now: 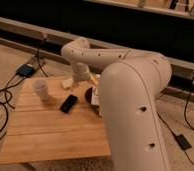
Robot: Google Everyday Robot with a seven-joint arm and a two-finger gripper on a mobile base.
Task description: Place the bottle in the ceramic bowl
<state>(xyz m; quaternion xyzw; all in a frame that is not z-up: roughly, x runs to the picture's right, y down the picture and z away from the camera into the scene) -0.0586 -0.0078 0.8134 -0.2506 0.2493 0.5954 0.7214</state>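
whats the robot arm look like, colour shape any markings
The arm is smooth, glossy cream-white, built of fat rounded tube segments joined at bulbous elbows, with small dark round dots along its shell. No loose cables run on it. Its end effector at the table's far edge is a narrower cream piece, mostly hidden.
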